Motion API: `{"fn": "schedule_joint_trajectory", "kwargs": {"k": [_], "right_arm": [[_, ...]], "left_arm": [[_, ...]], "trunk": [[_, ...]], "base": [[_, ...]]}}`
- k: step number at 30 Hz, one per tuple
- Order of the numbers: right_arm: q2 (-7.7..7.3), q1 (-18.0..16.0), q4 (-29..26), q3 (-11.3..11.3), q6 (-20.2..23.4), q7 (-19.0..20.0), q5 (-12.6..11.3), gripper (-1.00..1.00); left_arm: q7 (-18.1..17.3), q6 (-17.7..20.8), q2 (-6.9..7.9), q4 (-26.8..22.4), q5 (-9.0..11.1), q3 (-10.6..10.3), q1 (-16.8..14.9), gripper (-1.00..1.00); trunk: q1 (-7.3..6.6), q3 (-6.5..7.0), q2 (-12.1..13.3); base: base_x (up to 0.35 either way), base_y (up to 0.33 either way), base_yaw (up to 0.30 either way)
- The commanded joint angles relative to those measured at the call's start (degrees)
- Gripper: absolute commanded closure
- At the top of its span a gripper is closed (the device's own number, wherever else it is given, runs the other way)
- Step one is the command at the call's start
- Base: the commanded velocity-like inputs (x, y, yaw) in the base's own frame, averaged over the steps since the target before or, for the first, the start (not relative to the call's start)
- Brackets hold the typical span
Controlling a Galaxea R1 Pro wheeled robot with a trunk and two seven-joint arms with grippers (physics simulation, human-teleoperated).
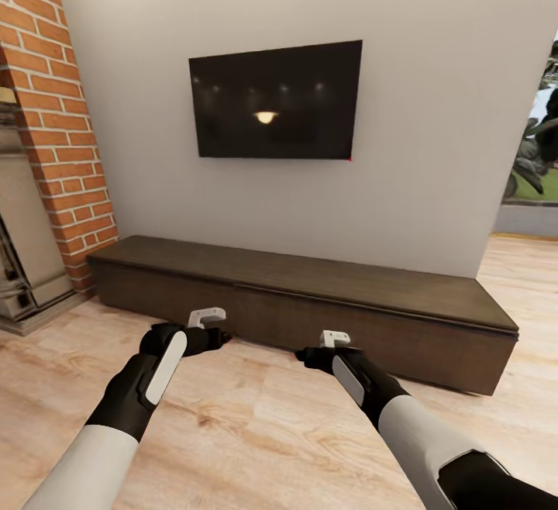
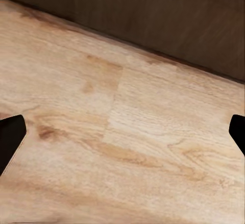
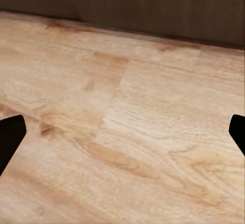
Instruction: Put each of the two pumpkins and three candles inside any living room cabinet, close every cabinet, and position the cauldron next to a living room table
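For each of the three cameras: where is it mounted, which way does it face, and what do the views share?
Head view: on the head, facing the cabinet and TV; both forearms, left gripper, right gripper.
Left wrist view: down at floor, fingertips spread.
Right wrist view: same, fingertips spread.
Shared: floor, cabinet front.

A dark television (image 1: 276, 99) is hanging on the grey wall (image 1: 434, 91), brick column (image 1: 58, 107) standing alongside, light wood floor (image 1: 256, 417) lying below.

Probably a living room: wall television (image 1: 276, 99), low cabinet (image 1: 310, 301).
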Motion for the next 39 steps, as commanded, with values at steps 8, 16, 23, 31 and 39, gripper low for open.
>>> {"fn": "schedule_joint_trajectory", "kwargs": {"k": [8, 16, 23, 31, 39], "right_arm": [[0.12, 0.0, -0.1, 0.3, 0.2, -0.2, 0.0, -1.00], [-0.25, -0.1, -0.1, 0.0, 0.3, -0.1, -0.1, -1.00], [-0.30, -0.1, -0.1, -0.1, 1.0, 0.3, -0.3, -1.00], [-0.39, -0.1, 0.0, -0.4, 1.2, 3.0, -0.5, -1.00], [-0.39, 0.0, 0.0, -0.3, 1.1, 3.1, -0.4, -1.00]], "left_arm": [[0.9, 0.0, 0.12, 0.2, 0.5, 0.0, 0.0, -1.00], [1.2, -0.2, 0.24, 0.6, 0.4, 1.1, 0.0, -1.00], [1.1, -0.2, 0.31, 0.7, 0.3, 6.6, 0.0, -1.00], [1.0, -0.1, 1.70, 0.8, 0.5, 7.8, 0.0, -1.00], [0.9, -0.1, 1.90, 0.8, 0.5, 7.8, 0.0, -1.00]], "trunk": [[-0.01, -0.06, 0.0], [-0.01, -0.18, 0.0], [-0.01, -0.36, 0.0], [-0.01, -0.71, 0.0], [-0.01, -1.14, 0.0]], "base": [[0.000, 0.000, 0.289], [0.000, 0.000, 0.284], [0.000, 0.000, 0.279], [0.000, 0.000, 0.258], [0.000, 0.000, 0.237]]}}
